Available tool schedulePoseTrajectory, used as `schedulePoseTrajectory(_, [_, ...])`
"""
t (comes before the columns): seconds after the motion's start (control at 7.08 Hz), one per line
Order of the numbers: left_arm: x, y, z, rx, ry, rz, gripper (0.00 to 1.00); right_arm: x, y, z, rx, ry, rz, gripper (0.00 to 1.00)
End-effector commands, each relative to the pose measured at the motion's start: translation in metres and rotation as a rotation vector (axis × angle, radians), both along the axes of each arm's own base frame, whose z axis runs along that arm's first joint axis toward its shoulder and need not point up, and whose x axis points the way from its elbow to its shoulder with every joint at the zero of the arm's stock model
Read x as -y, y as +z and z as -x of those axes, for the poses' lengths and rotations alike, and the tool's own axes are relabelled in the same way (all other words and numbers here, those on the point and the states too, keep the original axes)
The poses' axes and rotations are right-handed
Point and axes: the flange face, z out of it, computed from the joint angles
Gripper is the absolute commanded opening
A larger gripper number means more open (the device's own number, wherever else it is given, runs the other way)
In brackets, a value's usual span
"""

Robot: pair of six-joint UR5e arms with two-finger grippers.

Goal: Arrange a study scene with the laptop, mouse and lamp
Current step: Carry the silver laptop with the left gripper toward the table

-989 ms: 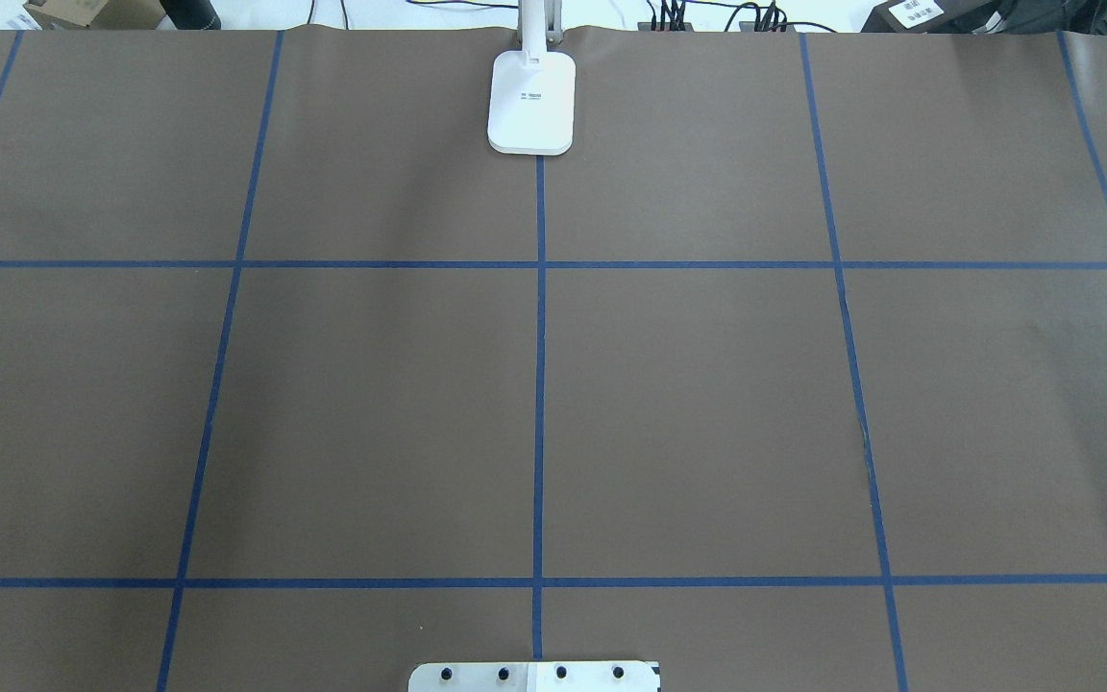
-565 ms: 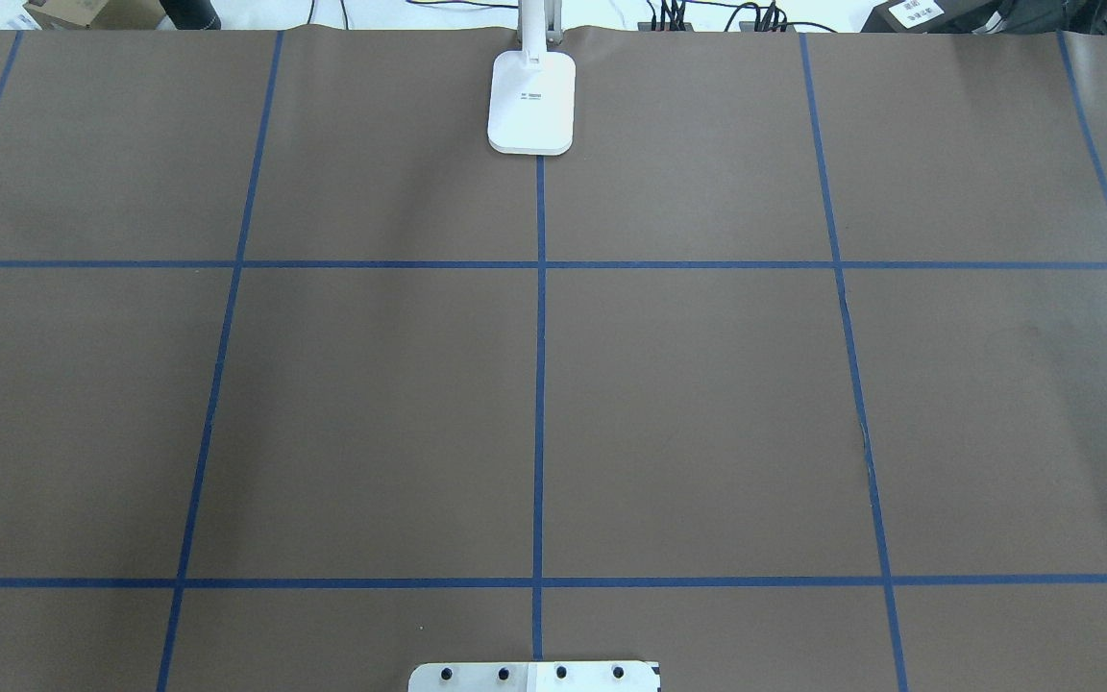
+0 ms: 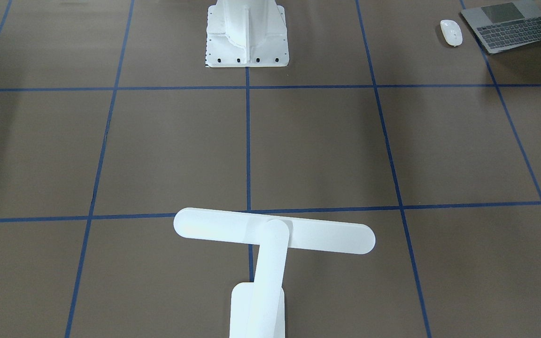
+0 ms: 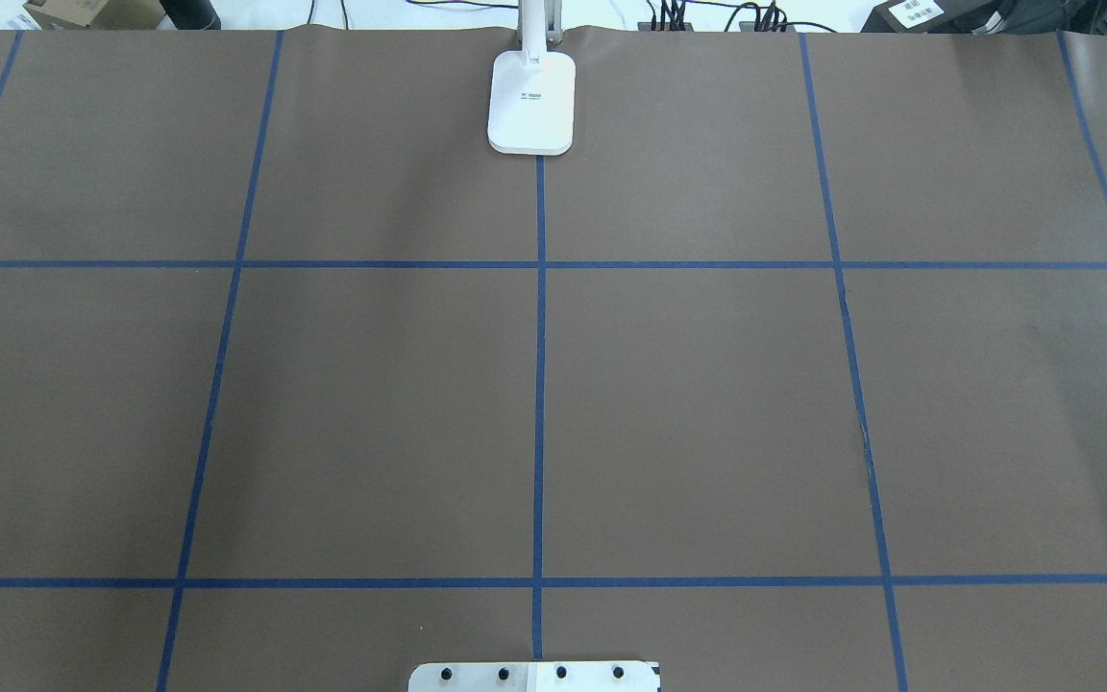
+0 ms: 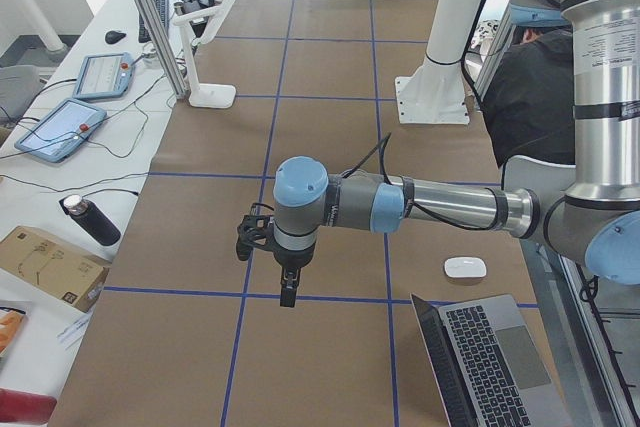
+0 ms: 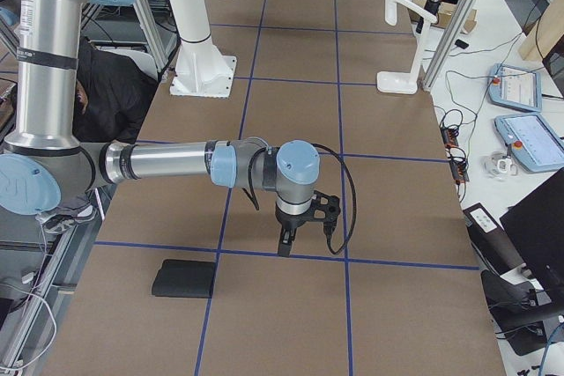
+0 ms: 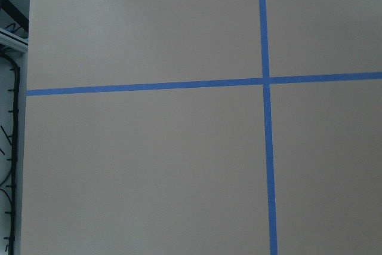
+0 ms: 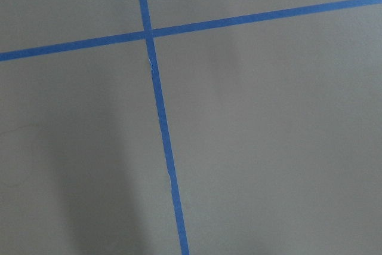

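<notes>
Laptop, mouse and lamp are all sitting untouched; neither arm is holding anything.

- Left gripper [image 5: 287, 298] is hanging fingers-down over the left half of the table [image 4: 707, 384], just above a blue tape line. It shows only in the side view, so I cannot tell whether it is wide or narrow. Its wrist camera is showing bare brown paper, a tape cross and the table's edge, with a frame and cables beyond it.
- Right gripper [image 6: 284, 249] is mirroring that over the right half, fingers pointing down above a tape line. It too shows from the side only, so I cannot tell its opening. Its wrist view is just paper and a tape cross.
- Black pad [image 6: 183, 279] is lying flat near the right gripper, a bit nearer the robot and further toward the table's right end, apart from the fingers.
- White pedestal [image 3: 247, 33] is standing at the near edge on the centre line, bolted down, between the two arms.
- Laptop [image 3: 510, 28] is sitting open at the near left corner, with the keyboard and trackpad showing.
- Mouse [image 3: 451, 33] is lying just beside the laptop on the side toward the table centre, not touching it.
- Lamp [image 3: 274, 232] is standing upright at the far edge, base on the centre tape line, with the bar head lying crosswise over the far cross line. It is well apart from both grippers and from the laptop.
- Person in a dark jacket [image 5: 525, 97] is sitting behind the robot base.
- Side bench beyond the far edge is carrying two handheld control screens [image 5: 60, 127], a dark bottle [image 5: 90, 219] and a cardboard box [image 5: 45, 265].
</notes>
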Motion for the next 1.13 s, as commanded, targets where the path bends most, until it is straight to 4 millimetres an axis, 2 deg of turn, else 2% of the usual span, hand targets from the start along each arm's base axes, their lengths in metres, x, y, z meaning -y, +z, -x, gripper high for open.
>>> schedulePoseTrajectory(0.0, [0.001,0.015,0.0,-0.004,0.0,0.024,0.99,0.001,-0.006,0.001,0.013,0.002,-0.01,0.99])
schedulePoseTrajectory(0.28, [0.006,0.007,-0.002,-0.016,0.003,0.003,1.0,0.006,-0.018,0.006,0.088,0.003,-0.03,0.99])
schedulePoseTrajectory(0.42, [0.006,0.008,-0.004,-0.058,0.004,0.01,0.99,0.006,-0.016,0.006,0.087,0.003,-0.026,0.99])
schedulePoseTrajectory(0.71, [0.016,-0.005,-0.003,-0.048,0.005,-0.013,0.99,0.008,-0.016,0.007,0.087,-0.003,-0.03,0.99])
schedulePoseTrajectory(0.99, [0.009,0.018,-0.003,-0.048,-0.016,0.06,1.0,0.008,-0.016,0.007,0.095,-0.01,-0.036,0.99])
